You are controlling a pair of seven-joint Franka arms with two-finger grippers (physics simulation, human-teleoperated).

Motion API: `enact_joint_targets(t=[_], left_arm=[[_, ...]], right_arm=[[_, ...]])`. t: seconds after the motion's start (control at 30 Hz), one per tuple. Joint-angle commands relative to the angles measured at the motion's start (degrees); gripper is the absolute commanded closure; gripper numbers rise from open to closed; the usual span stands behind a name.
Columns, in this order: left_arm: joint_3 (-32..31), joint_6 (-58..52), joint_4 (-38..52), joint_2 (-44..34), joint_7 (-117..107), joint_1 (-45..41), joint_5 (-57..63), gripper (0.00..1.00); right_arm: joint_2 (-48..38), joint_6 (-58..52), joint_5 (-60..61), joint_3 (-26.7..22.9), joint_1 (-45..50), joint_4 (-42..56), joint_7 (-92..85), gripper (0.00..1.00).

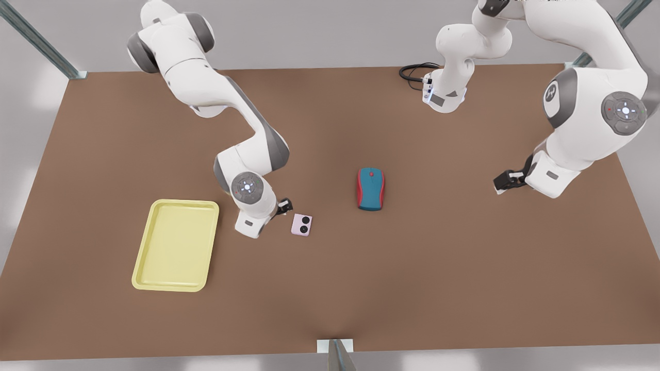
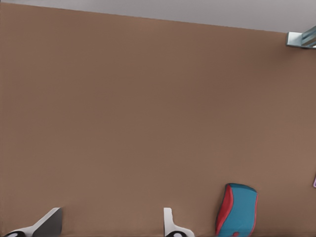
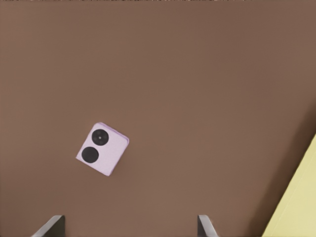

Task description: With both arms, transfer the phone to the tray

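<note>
The pale pink folded phone point(image 1: 301, 225) lies flat on the brown table, its two black lenses facing up. My right gripper point(image 1: 284, 207) hangs open just beside it, on the side toward the front view's left. In the right wrist view the phone point(image 3: 102, 149) sits ahead of the spread fingertips point(image 3: 129, 223), apart from them. The pale yellow tray point(image 1: 175, 247) rests farther toward the front view's left, and its corner point(image 3: 296, 207) appears in the right wrist view. My left gripper point(image 1: 505, 181) waits open over the table at the front view's right, its fingers point(image 2: 49, 222) wide apart.
A blue-and-red computer mouse point(image 1: 370, 189) lies between the two arms, near the left gripper's view point(image 2: 237, 210). A black cable point(image 1: 415, 72) loops at the table's far edge. Metal frame posts point(image 1: 36, 38) stand at the corners.
</note>
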Motion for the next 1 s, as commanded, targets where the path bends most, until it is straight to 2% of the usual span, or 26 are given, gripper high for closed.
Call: enact_joint_targets(t=[0.0, 0.2, 0.43, 0.83, 0.97], left_arm=[[0.04, -1.98, 0.01, 0.30, 13.18, 0.12, 1.22, 0.00], [0.13, -1.98, -0.08, 0.92, 13.18, 0.12, 0.96, 0.00], [0.66, -1.98, -0.08, 1.35, 13.01, 0.12, 0.95, 0.00], [0.66, -1.19, 0.01, 3.02, 12.48, 0.12, 0.87, 0.00], [0.66, -1.19, 0.10, 3.46, 12.48, 0.12, 0.87, 0.00]], right_arm=[[3.16, 5.58, 0.14, -1.09, 2.28, 2.30, 32.92, 0.00], [10.90, 6.90, 0.22, -1.45, 2.99, 5.99, 47.16, 0.00], [14.06, 11.30, 4.18, -1.98, 5.80, 5.12, 57.63, 0.00], [16.35, 12.79, 0.93, -1.98, 5.89, 3.36, 56.57, 0.00], [16.44, 12.17, 1.19, -1.98, 5.71, 3.62, 46.29, 0.00]])
